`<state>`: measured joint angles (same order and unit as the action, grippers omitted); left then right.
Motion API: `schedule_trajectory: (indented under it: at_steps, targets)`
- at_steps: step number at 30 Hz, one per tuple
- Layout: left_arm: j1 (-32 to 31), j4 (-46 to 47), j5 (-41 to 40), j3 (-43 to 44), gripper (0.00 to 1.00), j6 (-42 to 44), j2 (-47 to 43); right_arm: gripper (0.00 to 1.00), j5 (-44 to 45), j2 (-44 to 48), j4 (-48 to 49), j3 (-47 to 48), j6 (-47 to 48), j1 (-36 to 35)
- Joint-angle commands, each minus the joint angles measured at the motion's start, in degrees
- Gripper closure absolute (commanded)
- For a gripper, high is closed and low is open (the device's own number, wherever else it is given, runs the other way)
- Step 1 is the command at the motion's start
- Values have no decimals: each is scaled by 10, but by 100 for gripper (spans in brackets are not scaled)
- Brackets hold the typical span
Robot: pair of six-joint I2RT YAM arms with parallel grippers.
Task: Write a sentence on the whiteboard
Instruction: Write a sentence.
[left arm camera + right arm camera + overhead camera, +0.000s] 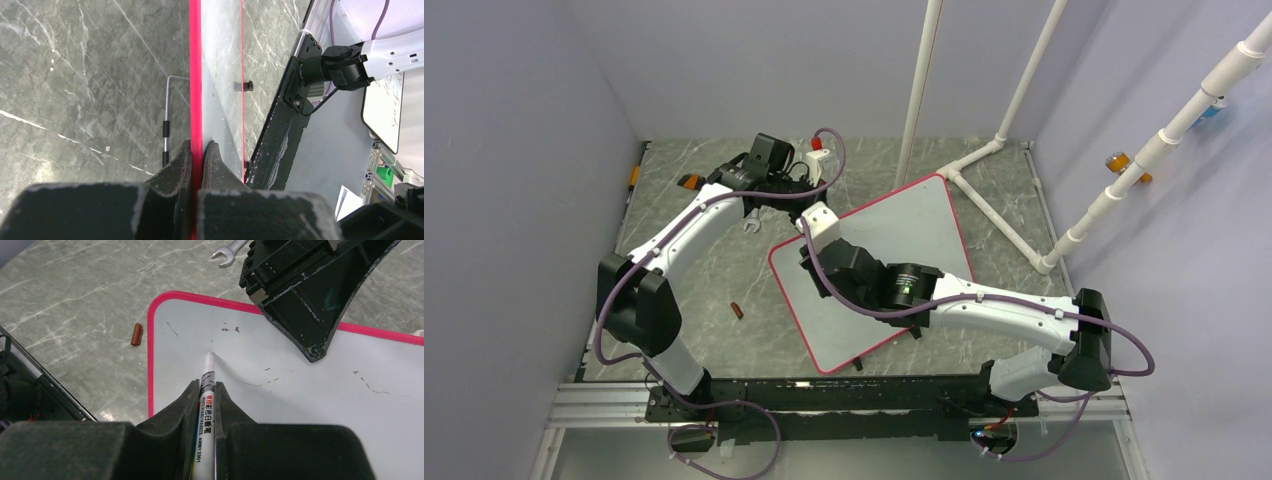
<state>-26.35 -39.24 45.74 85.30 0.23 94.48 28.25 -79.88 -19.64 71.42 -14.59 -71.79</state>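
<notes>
The whiteboard (pixel 914 225) lies tilted on the marble table, white with a red-pink frame. My left gripper (pixel 807 207) is shut on its far-left edge; in the left wrist view the jaws (pixel 196 150) clamp the red frame (pixel 195 75) edge-on. My right gripper (pixel 814 258) is shut on a white marker (pixel 206 390), whose tip (pixel 208 357) is at or just above the board near its left corner. No sentence shows on the board (pixel 310 390), only faint stray marks (pixel 250 384). My left gripper (pixel 300 290) is at the top right of the right wrist view.
A dark red marker cap (pixel 737 310) lies on the table left of the board, also in the right wrist view (pixel 136 334). A wrench (pixel 752 225) lies near the left arm. White PVC pipes (pixel 984 160) stand at the back right. A black clip (pixel 243 86) sits on the board's edge.
</notes>
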Motion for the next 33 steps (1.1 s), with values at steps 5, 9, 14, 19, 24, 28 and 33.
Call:
schedule_trajectory:
  at_steps: [5,9,14,19,24,28,33]
  targets:
    - [8,30,-127,-3,100,94,-6,100,15,0,14,41,0,-2]
    - [7,32,-127,-6,100,93,-12,100,18,-11,13,48,1,-2]
    - [7,32,-126,-4,100,91,-11,100,17,-22,8,44,-4,-2]
    - [7,35,-127,-6,100,91,-15,100,14,-25,4,29,-14,-2]
    - [7,35,-128,-6,100,90,-16,100,13,-17,-10,10,-26,-3]
    - [7,35,-126,-5,100,91,-16,100,3,-3,-17,-12,-41,-2]
    - [7,35,-127,-5,100,90,-15,100,-16,15,-22,-41,-59,-4]
